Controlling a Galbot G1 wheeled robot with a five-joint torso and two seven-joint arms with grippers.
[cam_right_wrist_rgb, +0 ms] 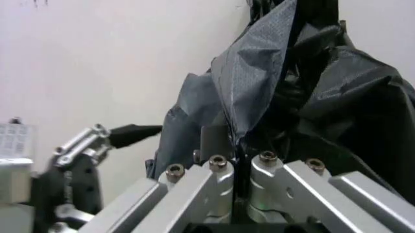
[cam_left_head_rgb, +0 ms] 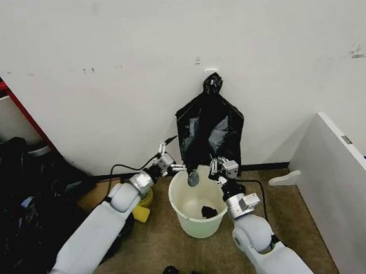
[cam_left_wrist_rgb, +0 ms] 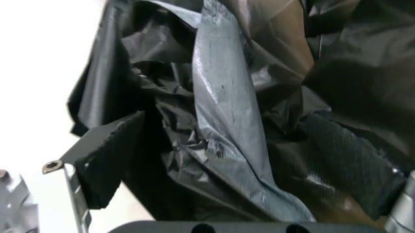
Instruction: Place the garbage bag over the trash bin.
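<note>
Working outward from the robot, the trash bin (cam_left_head_rgb: pixel 198 208) is met first: it stands upright on the carpet between the two forearms, its mouth open upward, with a small dark scrap lying at the bottom. Just above its far rim the two grippers are held close together. The right gripper (cam_left_head_rgb: pixel 222 168) is seen over the rim's right side, and in the right wrist view its fingers (cam_right_wrist_rgb: pixel 228 175) are pressed together with a fold of the garbage bag (cam_right_wrist_rgb: pixel 285 87) pinched between them. The left gripper (cam_left_head_rgb: pixel 175 167) is placed over the rim's left side; in the left wrist view its fingers (cam_left_wrist_rgb: pixel 107 158) stand apart with crumpled film of the bag lying between them, so no grip is judged to be made there yet.

Beyond both grippers the garbage bag (cam_left_head_rgb: pixel 209 128) rises against the wall, its long axis near vertical, its bunched top high up and its lower edge down at gripper level. The bag therefore lies above and behind the bin's mouth, not around it. Both arms are about equally near that lower edge, and it is judged that this edge must be spread and drawn forward over the rim
</note>
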